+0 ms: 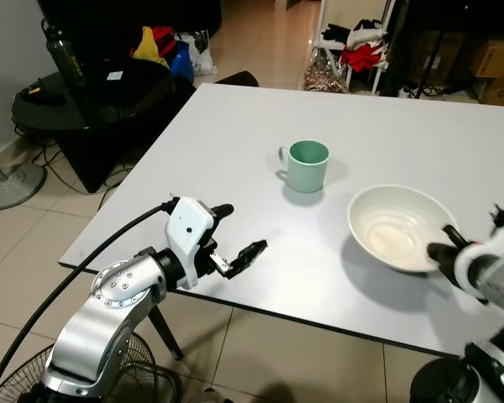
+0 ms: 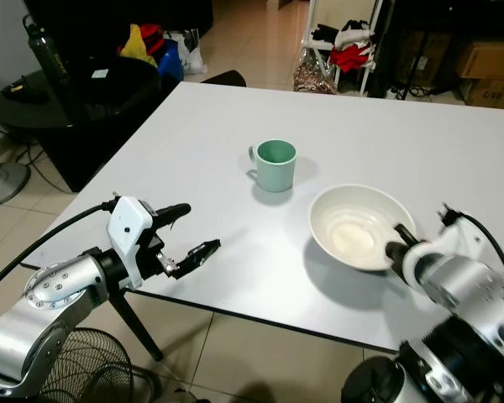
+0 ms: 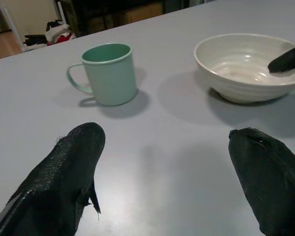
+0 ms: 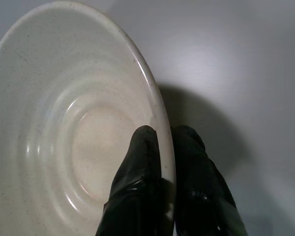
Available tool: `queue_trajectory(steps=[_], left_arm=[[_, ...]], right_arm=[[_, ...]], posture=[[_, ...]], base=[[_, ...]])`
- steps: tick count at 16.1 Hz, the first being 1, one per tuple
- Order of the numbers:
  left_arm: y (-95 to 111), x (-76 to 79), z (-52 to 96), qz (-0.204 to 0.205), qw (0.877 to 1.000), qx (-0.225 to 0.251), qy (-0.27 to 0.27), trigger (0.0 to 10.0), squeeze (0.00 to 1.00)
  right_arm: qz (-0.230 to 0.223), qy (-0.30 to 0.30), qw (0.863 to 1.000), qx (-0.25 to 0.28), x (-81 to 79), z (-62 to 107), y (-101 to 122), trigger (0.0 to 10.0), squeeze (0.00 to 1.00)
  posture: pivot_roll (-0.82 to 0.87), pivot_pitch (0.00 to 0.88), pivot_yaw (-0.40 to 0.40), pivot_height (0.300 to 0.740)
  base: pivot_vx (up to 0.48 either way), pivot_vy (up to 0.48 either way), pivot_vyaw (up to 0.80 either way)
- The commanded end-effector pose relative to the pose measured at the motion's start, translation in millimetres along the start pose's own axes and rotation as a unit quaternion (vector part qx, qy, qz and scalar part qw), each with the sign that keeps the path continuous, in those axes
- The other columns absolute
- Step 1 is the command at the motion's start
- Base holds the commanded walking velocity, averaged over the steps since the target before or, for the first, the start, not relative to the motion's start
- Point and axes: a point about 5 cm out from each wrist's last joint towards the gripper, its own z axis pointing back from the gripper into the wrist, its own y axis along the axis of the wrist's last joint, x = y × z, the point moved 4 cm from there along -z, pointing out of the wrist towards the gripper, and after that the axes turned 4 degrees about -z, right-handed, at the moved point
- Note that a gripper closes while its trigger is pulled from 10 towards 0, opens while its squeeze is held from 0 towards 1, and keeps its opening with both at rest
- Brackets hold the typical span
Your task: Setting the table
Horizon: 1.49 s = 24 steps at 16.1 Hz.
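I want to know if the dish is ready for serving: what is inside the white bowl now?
The white bowl holds no food; its ribbed bottom is bare. One finger of the right gripper reaches inside, pinching the rim. The patch under that finger is covered.

Big white surface (image 1: pixel 235 134) w/ dark legs, on a beige tile floor (image 1: pixel 34 218). Black round side table (image 1: pixel 101 92) at the robot's left, bright stuff piled behind it. Fan (image 1: pixel 143 369) near the bottom. Far back: white rack (image 1: pixel 353 42) w/ clothes, cardboard boxes (image 1: pixel 496 63).
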Motion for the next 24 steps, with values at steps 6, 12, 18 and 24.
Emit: queue_trajectory(steps=[6, 12, 18, 24], left_arm=[[0.8, 19.7, 5.1, 0.02, 0.997, -0.007, -0.068, 10.0, 0.0], [3.2, 15.9, 7.5, 0.02, 0.998, -0.004, -0.063, 10.0, 0.0], [16.2, 13.4, 14.5, 0.047, 0.996, 0.035, -0.062, 10.0, 0.0], [20.8, -22.7, 19.1, 0.031, 0.992, 0.061, 0.106, 10.0, 0.0]], right_arm=[[-0.025, -0.032, 0.999, 0.004, 9.5, 2.7, -3.8, 10.0, 1.0], [-0.027, -0.023, 0.999, 0.036, 5.8, 11.5, 6.8, 10.0, 1.0], [0.039, 0.001, 0.987, 0.155, -8.6, 51.7, 45.3, 10.0, 1.0], [0.315, 0.218, 0.883, 0.273, -131.9, 97.6, 23.1, 10.0, 0.0]], posture=[[0.04, 0.0, 0.072, 0.74], [0.04, 0.0, 0.07, 0.74], [0.03, 0.0, 0.082, 0.74], [0.03, 0.0, 0.083, 0.74]], base=[[0.0, 0.0, 0.0], [0.0, 0.0, 0.0], [0.0, 0.0, 0.0], [0.0, 0.0, 0.0]])
